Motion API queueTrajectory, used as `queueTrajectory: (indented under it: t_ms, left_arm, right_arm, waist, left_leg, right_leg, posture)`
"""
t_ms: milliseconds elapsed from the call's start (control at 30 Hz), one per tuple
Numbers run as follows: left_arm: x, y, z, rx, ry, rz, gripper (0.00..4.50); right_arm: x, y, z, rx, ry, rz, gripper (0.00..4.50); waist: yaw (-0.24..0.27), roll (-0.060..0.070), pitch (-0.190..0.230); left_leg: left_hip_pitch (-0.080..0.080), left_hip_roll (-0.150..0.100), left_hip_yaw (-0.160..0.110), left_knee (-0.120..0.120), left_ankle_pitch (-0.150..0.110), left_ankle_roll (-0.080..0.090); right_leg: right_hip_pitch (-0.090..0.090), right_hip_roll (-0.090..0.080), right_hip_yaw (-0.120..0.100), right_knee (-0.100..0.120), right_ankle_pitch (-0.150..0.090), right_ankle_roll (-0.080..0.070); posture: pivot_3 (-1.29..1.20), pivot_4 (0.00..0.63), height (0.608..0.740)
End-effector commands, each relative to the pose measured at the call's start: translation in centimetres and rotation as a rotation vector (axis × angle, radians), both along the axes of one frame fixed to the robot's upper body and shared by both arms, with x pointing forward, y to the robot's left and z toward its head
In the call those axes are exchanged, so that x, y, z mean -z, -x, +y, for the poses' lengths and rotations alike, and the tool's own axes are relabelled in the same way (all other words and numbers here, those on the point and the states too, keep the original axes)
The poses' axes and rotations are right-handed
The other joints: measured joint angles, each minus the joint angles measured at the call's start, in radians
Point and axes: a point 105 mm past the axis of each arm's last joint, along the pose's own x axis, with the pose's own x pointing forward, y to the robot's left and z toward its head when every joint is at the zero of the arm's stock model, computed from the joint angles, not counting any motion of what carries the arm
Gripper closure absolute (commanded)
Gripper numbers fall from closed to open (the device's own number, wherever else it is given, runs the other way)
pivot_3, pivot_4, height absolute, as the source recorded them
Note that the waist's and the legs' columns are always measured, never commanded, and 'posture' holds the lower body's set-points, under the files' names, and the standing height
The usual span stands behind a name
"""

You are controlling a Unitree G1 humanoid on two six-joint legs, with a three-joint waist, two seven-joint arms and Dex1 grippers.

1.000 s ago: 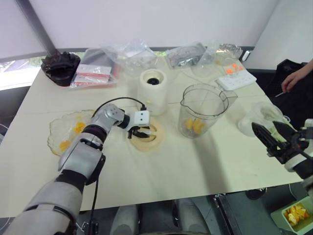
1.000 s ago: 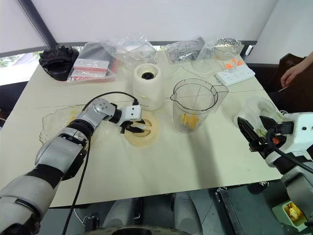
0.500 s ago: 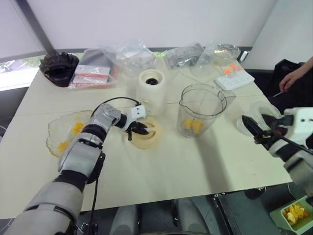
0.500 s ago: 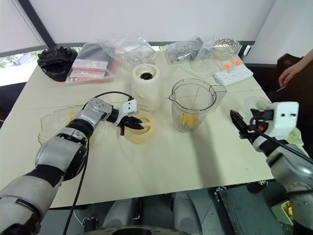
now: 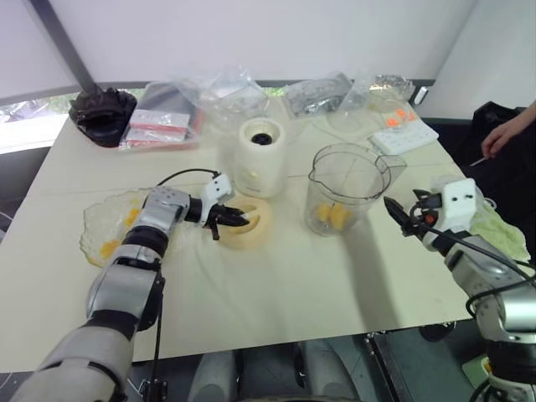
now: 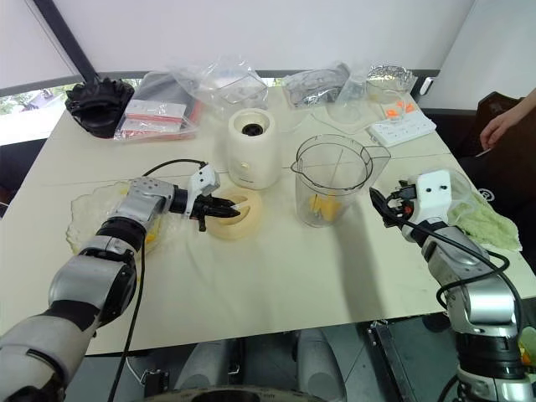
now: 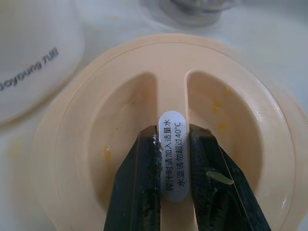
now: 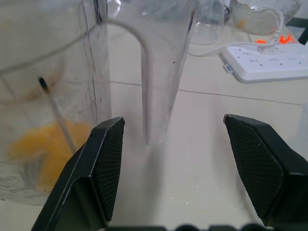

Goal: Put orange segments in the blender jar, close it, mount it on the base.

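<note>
Cream table (image 5: 276, 293): upright blender jar (image 5: 345, 190), handle rightward.

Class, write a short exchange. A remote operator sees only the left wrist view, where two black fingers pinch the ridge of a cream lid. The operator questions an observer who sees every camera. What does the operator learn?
Operator: My left gripper is shut on the lid. Where is the blender jar?
Observer: The blender jar stands upright to the lid's right, its top open, with orange segments at its bottom.
Operator: And the other arm?
Observer: The right gripper is open beside the jar. It points at the handle and is not touching it.
</note>
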Motion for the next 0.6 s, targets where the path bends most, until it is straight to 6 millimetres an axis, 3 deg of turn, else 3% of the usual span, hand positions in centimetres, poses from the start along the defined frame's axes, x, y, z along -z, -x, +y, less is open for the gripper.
queueTrajectory:
  t_ms: [33,600]
  left_arm:
    - [-1.6,-0.3,0.1,-0.020,0.047,-0.054,4.26]
    - [-2.2,0.3,0.3,-0.057,0.080,-0.084,4.26]
  right_arm:
    - [-1.4,-0.9,0.5,-0.029,0.007,-0.063,1.07]
    - [-1.7,-4.9,-0.5,-0.023,-0.083,-0.107,1.07]
  waist:
    - [-0.001,0.000,0.000]
    - [-0.001,0.000,0.000]
  left_leg:
    - [0.000,0.000,0.000,0.000,0.000,0.000]
    - [0.001,0.000,0.000,0.000,0.000,0.000]
  right_leg:
    - [0.000,0.000,0.000,0.000,0.000,0.000]
    - [0.000,0.000,0.000,0.001,0.000,0.001]
  posture:
    - [0.00,0.150,0.740]
    - [0.00,0.150,0.740]
